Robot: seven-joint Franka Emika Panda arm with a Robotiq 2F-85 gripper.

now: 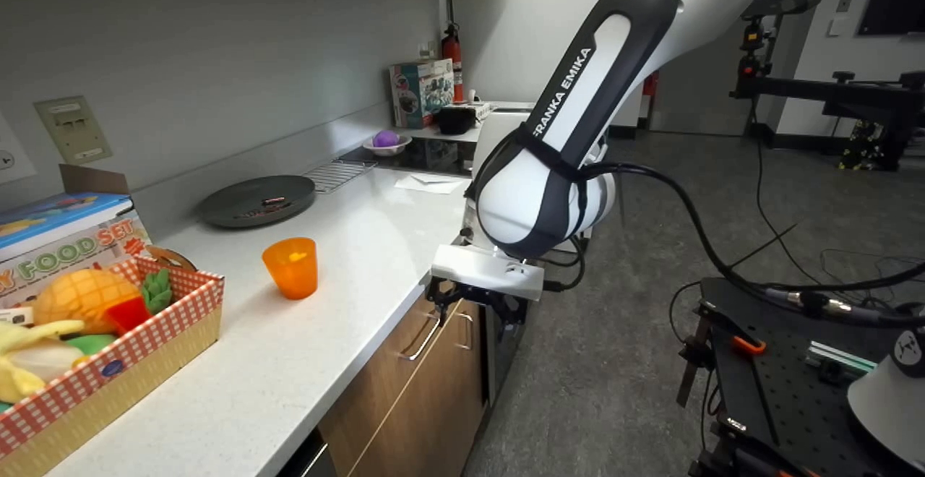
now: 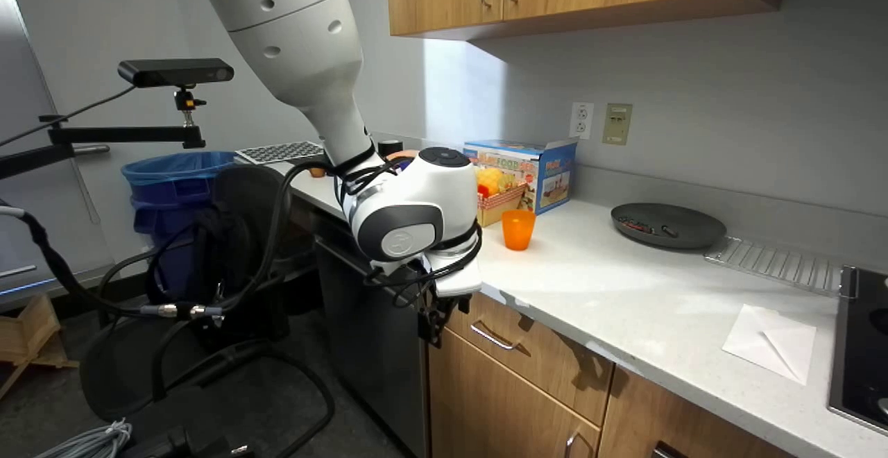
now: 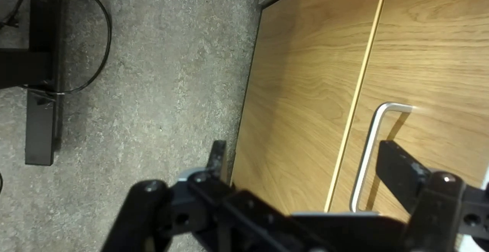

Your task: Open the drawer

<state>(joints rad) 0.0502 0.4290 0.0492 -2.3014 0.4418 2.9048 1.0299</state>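
your gripper (image 3: 303, 151) has its fingers (image 3: 397, 172) spread well apart at the drawer (image 2: 541, 357), which sits closed under the white countertop (image 2: 645, 291), and in your wrist view its silver handle (image 3: 367, 155) shows between them, nearer one, though you can't tell whether they touch it.

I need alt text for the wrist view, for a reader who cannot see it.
Robot's open black gripper near a closed wood-grain drawer, with the drawer's slim silver handle appearing between the two fingers. A wood cabinet front borders the drawer; grey floor fills the left, with a black frame and a looped cable.
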